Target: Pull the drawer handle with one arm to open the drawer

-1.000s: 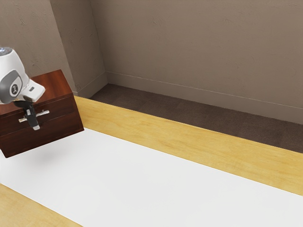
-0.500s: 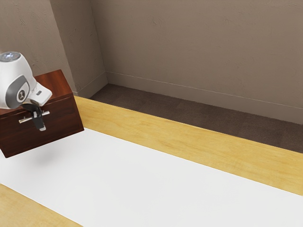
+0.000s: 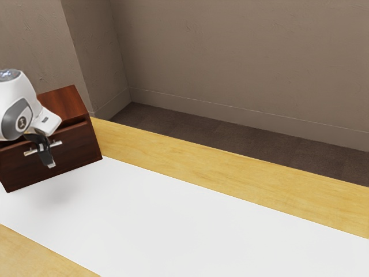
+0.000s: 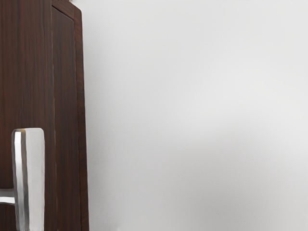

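A dark wooden drawer box [image 3: 62, 103] stands at the exterior view's left on the white table top [image 3: 173, 219]. Its drawer front [image 3: 72, 147] sticks out slightly from the box, with a thin gap along its upper edge. My gripper [image 3: 46, 159] hangs down across the middle of the silver bar handle [image 3: 29, 152] and is shut on it. The white hand sits just above, against the box. In the wrist view, one end of the handle [image 4: 28, 178] lies against the dark drawer front [image 4: 65, 120], beside the white table [image 4: 192, 120].
A wooden border [image 3: 230, 173] runs along the white surface's far side, and another strip [image 3: 29, 254] lies at the near left corner. Behind are a brown floor and beige walls. The white surface stretches wide toward the exterior view's right.
My hand and the handle have shifted a little down and outward from the box. The drawer front has come out slightly with them.
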